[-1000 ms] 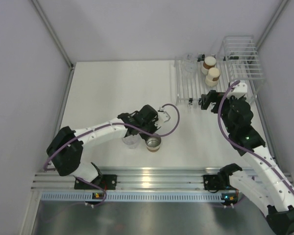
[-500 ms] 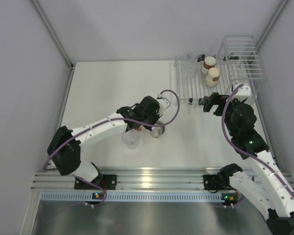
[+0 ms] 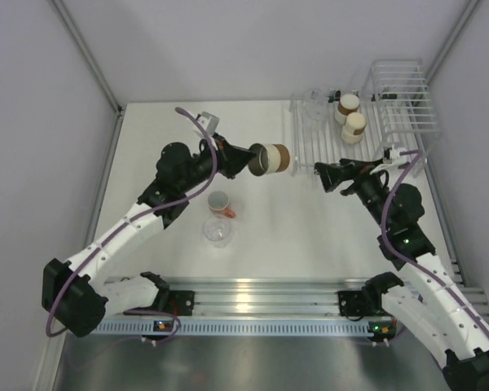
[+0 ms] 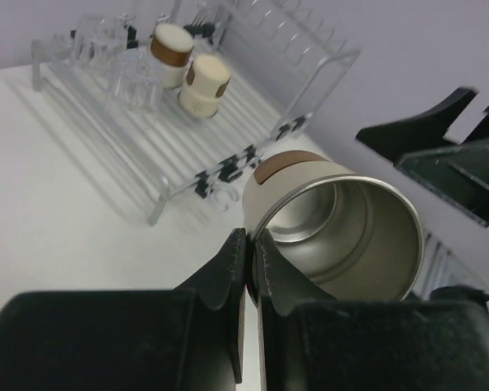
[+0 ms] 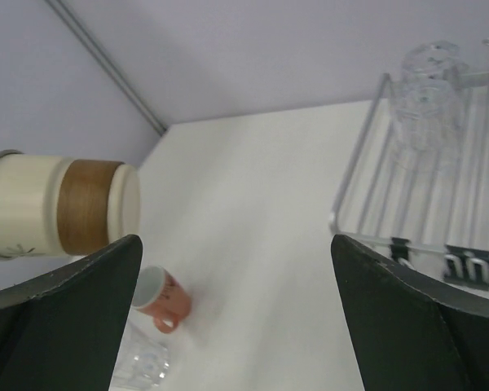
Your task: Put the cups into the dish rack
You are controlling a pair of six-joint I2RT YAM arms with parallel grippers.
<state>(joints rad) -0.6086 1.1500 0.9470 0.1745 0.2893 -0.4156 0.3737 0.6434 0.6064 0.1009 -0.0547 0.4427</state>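
Top: since 1 s ago L gripper (image 3: 248, 155) has lifted brown cup (image 3: 270, 158) off the table (image 3: 187, 122), nipping its rim; cup lies sideways at its tip, facing R gripper (image 3: 319, 173), beside dish rack (image 3: 308, 149). L wrist: fingers (image 4: 228, 261) shut on rim, rack ahead. R wrist: jaws wide, empty, cup front-left.

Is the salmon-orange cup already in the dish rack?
No, the salmon-orange cup sits on the table beside a clear cup, well to the left of the dish rack.

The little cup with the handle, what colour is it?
The cup is salmon-orange, white inside; clearest in the right wrist view.
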